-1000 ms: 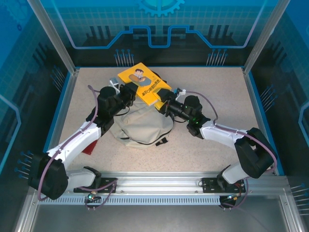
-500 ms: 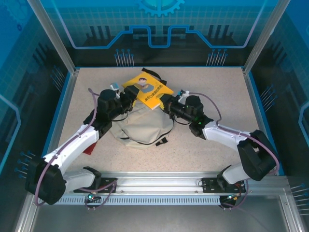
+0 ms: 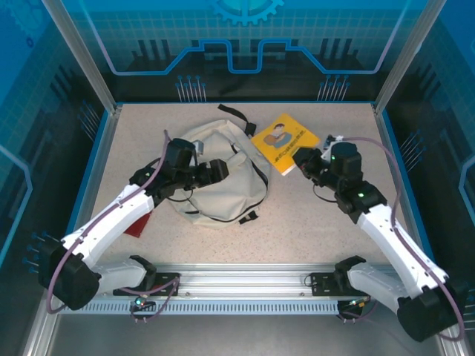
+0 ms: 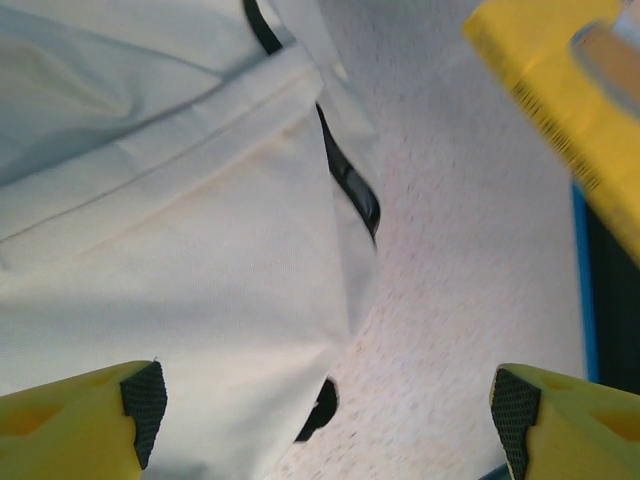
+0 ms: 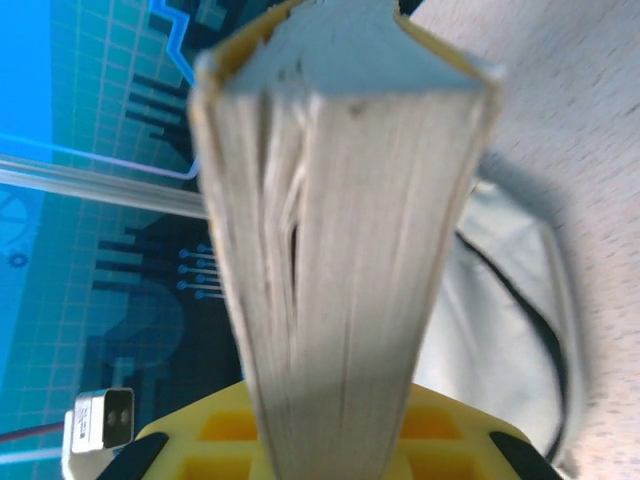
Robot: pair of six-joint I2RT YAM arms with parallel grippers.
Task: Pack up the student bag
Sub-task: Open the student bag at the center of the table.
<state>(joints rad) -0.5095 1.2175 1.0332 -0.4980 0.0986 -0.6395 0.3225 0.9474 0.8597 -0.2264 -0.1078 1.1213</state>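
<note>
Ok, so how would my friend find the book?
Look at the speckled table and find the big cream bag near its middle. Just right of the bag, the right gripper holds the book. It is flat and bright yellow, with a cartoon person on its cover, unlike the soft pale bag.

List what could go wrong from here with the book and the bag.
1. The right gripper pinches the yellow book at one end only, with the rest unsupported; it may swing or slip.
2. The left gripper is open above the student bag, gripping no fabric, so the soft bag could slide or bunch when the book is pushed in.
</note>
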